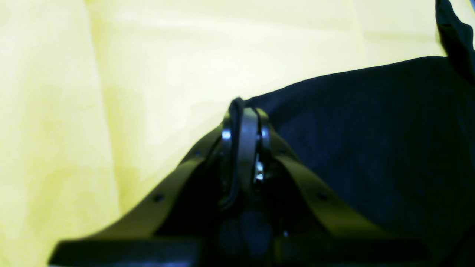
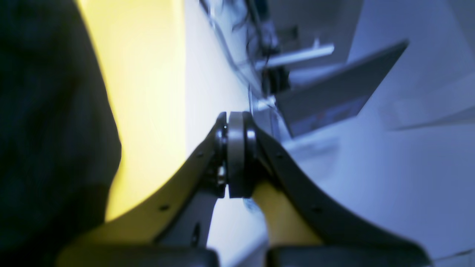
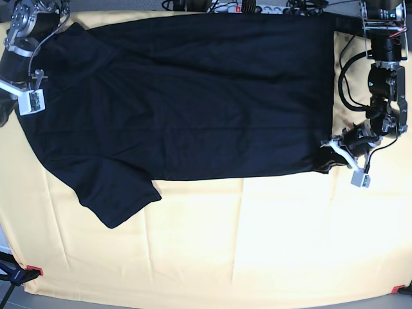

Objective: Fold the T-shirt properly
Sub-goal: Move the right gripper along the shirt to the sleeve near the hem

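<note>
The black T-shirt (image 3: 193,96) lies spread flat on the pale yellow cloth (image 3: 244,238), neck end to the left, with one sleeve (image 3: 119,193) pointing to the front. My left gripper (image 1: 241,111) is shut on a thin fold of the T-shirt's edge (image 1: 371,141). In the base view it (image 3: 329,145) sits at the shirt's front right hem corner. My right gripper (image 2: 235,122) is shut with nothing showing between its pads. It is beside the T-shirt (image 2: 48,129) at the table's left edge, and its arm (image 3: 26,64) is over the shirt's far left shoulder.
The yellow cloth covers the table to its edges, with red clamps at the front corners (image 3: 33,270). Cables and a power strip (image 3: 257,8) lie along the back edge. The right wrist view shows blurred lab equipment (image 2: 326,100) beyond the table.
</note>
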Controlling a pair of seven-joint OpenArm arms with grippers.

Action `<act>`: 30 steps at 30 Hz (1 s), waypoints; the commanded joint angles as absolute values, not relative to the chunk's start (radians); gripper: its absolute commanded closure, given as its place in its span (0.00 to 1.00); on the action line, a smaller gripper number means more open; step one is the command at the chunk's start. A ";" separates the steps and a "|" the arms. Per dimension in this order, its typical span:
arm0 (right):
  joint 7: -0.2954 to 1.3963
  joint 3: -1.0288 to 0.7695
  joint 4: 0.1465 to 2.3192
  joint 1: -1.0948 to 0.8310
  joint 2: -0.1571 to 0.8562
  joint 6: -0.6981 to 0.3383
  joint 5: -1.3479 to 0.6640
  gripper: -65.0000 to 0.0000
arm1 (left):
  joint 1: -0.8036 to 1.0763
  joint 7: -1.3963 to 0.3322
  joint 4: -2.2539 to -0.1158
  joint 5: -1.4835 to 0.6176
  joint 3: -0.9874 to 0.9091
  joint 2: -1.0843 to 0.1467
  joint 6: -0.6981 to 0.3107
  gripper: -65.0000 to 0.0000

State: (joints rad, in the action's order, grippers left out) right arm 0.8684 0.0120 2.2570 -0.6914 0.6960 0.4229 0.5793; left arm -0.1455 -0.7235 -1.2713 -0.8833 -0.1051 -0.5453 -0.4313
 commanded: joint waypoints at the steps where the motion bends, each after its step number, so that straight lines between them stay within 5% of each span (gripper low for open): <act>1: 0.847 0.006 2.273 -0.639 0.710 0.416 0.532 1.00 | -0.167 -0.704 -1.284 -0.895 -0.112 -0.566 -0.442 1.00; 10: 0.689 0.006 2.087 -0.272 0.709 0.185 0.058 1.00 | -0.163 -0.705 -1.284 -0.893 -0.112 -0.566 -0.442 1.00; 15: 0.665 0.006 1.851 -0.057 0.709 -0.031 -0.216 1.00 | -0.159 -0.704 -1.284 -0.891 -0.112 -0.565 -0.442 1.00; 30: 0.903 0.006 0.904 0.552 0.615 -0.570 -1.007 1.00 | -0.159 -0.704 -1.284 -0.893 -0.112 -0.565 -0.442 1.00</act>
State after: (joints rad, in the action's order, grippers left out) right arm 0.9207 0.0120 0.8841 0.5220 0.5949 -0.5667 -0.9909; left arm -0.1390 -0.7235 -1.2697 -0.8764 -0.1051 -0.5457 -0.4309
